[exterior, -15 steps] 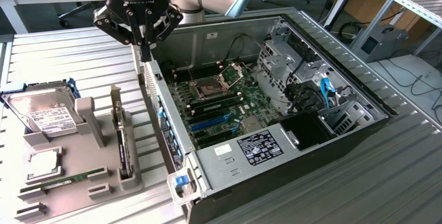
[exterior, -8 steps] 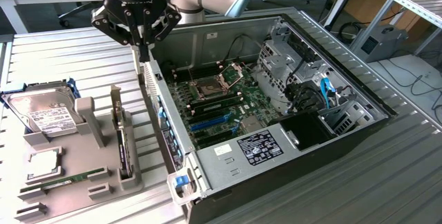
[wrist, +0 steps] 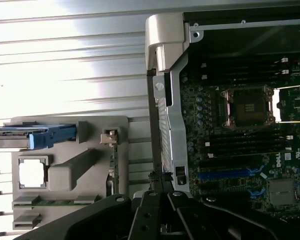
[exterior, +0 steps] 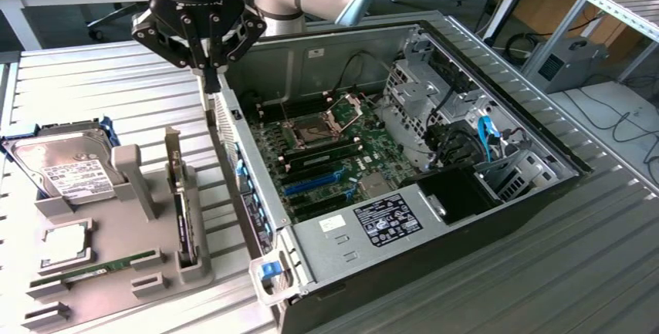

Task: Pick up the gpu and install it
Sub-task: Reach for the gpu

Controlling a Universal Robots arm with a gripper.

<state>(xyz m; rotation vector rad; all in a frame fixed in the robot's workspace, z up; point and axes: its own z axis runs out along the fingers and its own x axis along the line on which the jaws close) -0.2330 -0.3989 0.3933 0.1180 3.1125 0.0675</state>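
The gpu stands on edge in a slot of the grey holder beside the open computer case; its silver end bracket shows in the wrist view. My gripper hangs over the case's side wall nearest the holder, up and away from the gpu. Its fingers come together to a narrow tip with nothing between them, and in the wrist view the gripper sits above that wall's edge. Inside the case, the motherboard lies bare with blue expansion slots.
The holder also carries a silver hard drive in a blue frame, a square processor and a narrow green RAM stick. Drive cages and cables fill the case's far side. The ribbed metal table surrounds everything.
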